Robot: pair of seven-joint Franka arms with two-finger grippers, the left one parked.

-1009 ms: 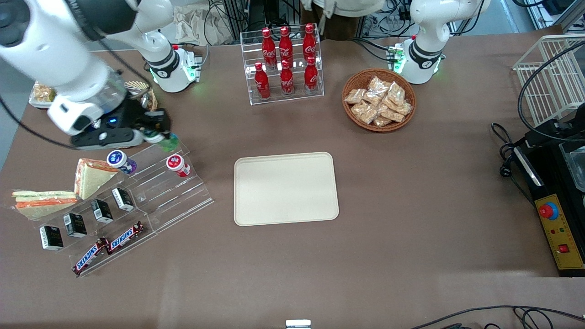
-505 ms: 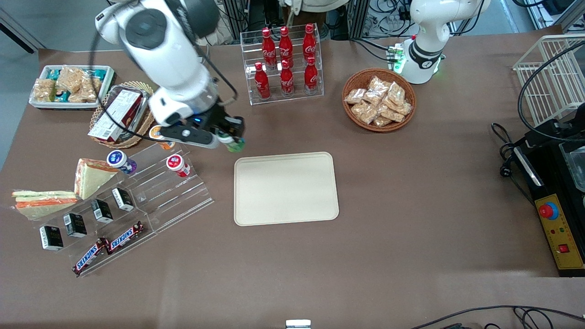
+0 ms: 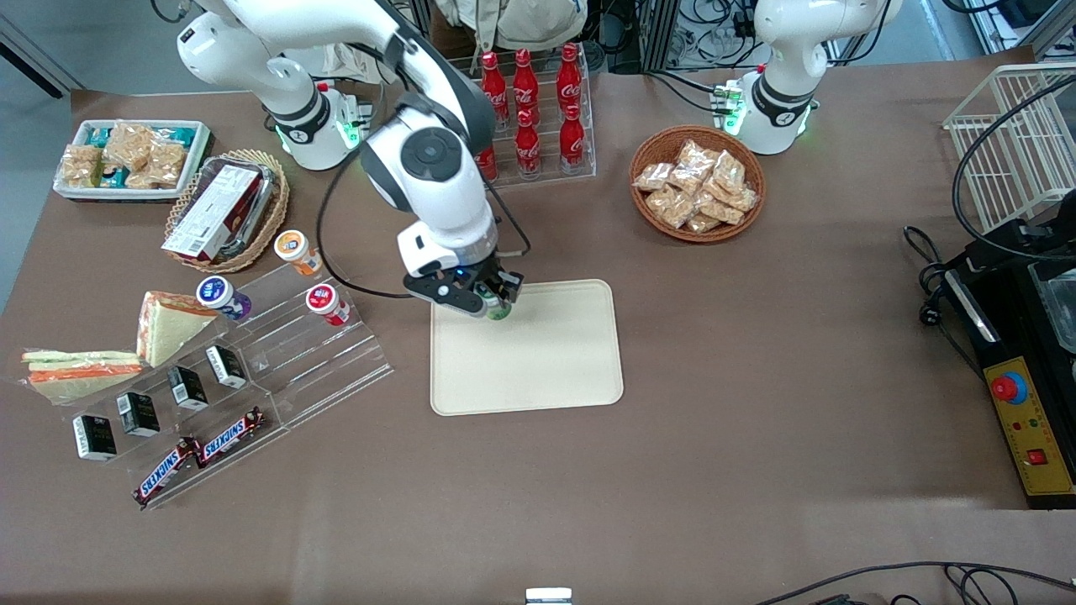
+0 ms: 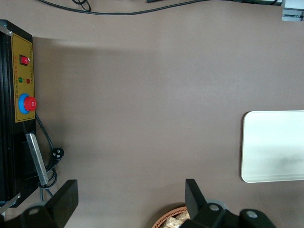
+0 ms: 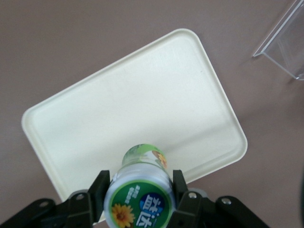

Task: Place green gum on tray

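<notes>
The large flat cream-beige rectangular tray [image 3: 546, 361] lies bare in the middle of the brown table [image 3: 756, 420], nothing resting on it. The round wicker basket [image 3: 649, 220] toward the parked arm's end holds a heap of clear snack packets [image 3: 698, 185]. The clear acrylic tiered rack [image 3: 580, 160] farther from the front camera than the tray holds 6 red cola bottles [image 3: 572, 134], some hidden by the arm. Toward the working arm's end, the small white tray [image 3: 197, 147] carries snack packets, and an oval woven basket [image 3: 273, 214] beside it holds a red-and-white carton [image 3: 214, 210]. The stepped clear display stand [image 3: 319, 370] carries an orange-lidded bottle [image 3: 294, 249], a purple-bodied bottle [image 3: 220, 296], a red-bodied bottle [image 3: 326, 303], 4 small black boxes [image 3: 189, 386] and 2 Snickers bars [image 3: 202, 454].

The right arm's gripper [image 3: 493, 299] hangs over the tray's edge farthest from the front camera, its fingers [image 5: 97, 190] clamped on the sides of the small green gum bottle with the white lid [image 5: 140, 199]; the bottle is held in the air above the tray, not touching it.

1 second ago the gripper with the bottle was at the display stand's top step; half a second ago it was between stand and tray. It has since travelled over the tray, uncovering the white tray, woven basket and orange-lidded bottle.
</notes>
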